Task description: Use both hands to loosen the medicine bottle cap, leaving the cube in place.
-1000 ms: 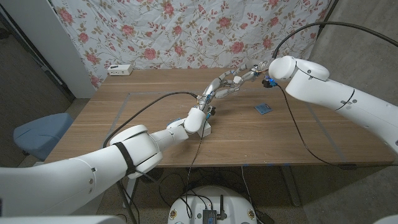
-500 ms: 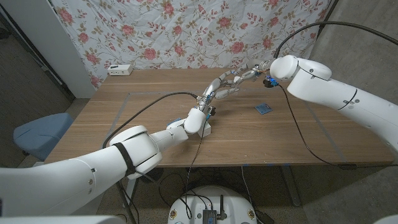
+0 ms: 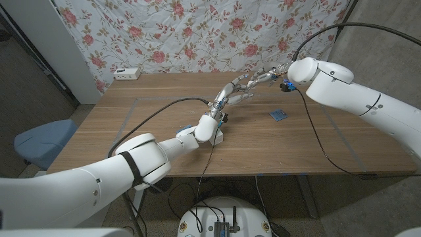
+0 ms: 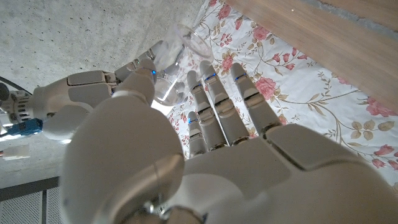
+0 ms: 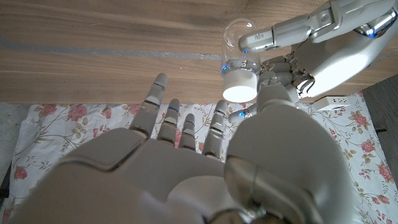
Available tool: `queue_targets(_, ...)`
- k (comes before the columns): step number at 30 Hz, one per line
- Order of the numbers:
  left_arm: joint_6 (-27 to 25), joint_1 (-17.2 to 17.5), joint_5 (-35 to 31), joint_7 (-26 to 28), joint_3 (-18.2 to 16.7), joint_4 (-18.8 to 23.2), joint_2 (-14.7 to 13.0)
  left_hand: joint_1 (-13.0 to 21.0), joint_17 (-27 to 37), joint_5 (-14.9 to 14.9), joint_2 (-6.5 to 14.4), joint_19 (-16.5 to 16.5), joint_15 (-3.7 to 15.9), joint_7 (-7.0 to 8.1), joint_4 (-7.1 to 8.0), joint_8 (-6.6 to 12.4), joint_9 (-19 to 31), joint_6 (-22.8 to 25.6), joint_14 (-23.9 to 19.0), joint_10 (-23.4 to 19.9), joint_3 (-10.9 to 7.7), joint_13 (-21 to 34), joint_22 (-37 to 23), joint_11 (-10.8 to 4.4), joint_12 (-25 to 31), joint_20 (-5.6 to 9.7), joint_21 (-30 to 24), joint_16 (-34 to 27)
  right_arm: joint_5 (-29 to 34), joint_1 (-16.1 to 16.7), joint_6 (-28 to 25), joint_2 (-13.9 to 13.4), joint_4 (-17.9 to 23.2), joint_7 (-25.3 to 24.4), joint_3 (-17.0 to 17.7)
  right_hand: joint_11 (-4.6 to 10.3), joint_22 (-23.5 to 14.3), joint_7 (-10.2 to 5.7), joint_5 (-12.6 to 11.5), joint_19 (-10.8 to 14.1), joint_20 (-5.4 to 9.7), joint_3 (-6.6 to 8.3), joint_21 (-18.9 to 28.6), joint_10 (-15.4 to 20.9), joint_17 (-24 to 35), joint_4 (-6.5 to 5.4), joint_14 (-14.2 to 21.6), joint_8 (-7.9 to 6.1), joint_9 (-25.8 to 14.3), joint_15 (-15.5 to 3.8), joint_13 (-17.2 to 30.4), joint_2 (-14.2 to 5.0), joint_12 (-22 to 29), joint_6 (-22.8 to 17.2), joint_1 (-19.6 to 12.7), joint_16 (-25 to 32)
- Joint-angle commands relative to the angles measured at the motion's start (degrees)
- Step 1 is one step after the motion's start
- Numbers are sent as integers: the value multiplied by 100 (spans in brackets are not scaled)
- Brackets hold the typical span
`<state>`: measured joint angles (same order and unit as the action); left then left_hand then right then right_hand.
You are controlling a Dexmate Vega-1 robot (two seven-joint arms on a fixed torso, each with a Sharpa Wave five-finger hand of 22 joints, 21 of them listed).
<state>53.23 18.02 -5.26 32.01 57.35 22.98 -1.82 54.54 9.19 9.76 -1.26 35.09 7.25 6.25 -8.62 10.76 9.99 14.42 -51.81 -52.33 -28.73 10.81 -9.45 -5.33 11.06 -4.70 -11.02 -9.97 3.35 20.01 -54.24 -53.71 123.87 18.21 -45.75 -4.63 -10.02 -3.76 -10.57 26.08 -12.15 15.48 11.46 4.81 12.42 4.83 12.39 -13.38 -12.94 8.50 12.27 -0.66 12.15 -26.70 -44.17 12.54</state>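
A clear medicine bottle (image 5: pixel 239 46) with a white cap (image 5: pixel 239 84) is being held in the air above the middle of the wooden surface (image 3: pixel 131 125), well clear of its edges, with open room on every side. The bottle's transparent body is showing no label or writing that can be read. The left hand (image 3: pixel 227 99) is gripping the bottle's body, its fingers (image 5: pixel 280 34) wrapping around the clear wall in the right wrist view. The right hand (image 3: pixel 263 78) is reaching in from the right, its fingers spread and pointing toward the cap; whether they are touching it cannot be told. In the left wrist view the bottle (image 4: pixel 171 71) is showing beyond the left hand's fingertips, against the concrete wall (image 4: pixel 74 31). A blue cube (image 3: pixel 278 115) is lying on the surface to the right of the hands, apart from both. A white power strip (image 3: pixel 127 73) is sitting at the surface's far left edge, before a floral cloth (image 3: pixel 197 33). A blue chair seat (image 3: pixel 39 141) is standing beside the surface's left edge.
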Motion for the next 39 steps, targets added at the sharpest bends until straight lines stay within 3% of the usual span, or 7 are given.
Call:
queue_targets(1,43,22,-58,42,-28,28,-18,-13,10,40,38,-14,455,34,24,-2,11,21,-57,-255,-43,20,-30,-221,19,23,11,-4,-70,-3,-127,-26,64,-132,-17,-45,-8,86,11,102,0,-37,40,61,-8,6,87,-71,-13,-2,-7,23,27,-142,59,50)
queue_targets(13,63,29,-73,16,-53,33,-12,-11,9,42,50,-14,454,20,24,-6,11,19,-64,-240,-57,20,-30,-225,13,22,11,-4,-110,10,-196,-32,126,-242,-51,-103,-4,254,9,185,0,-20,41,152,-28,61,164,-257,-72,29,-10,-2,34,-573,92,53)
queue_targets(39,66,43,-92,9,-73,39,-7,-25,10,41,48,-12,456,22,24,-5,11,34,-63,-243,-68,20,-30,-259,13,22,9,-3,9,42,-275,-16,234,-491,-131,-93,-1,126,-13,367,8,125,53,433,-43,245,390,-550,-179,-67,-18,-124,73,-1166,-69,100)
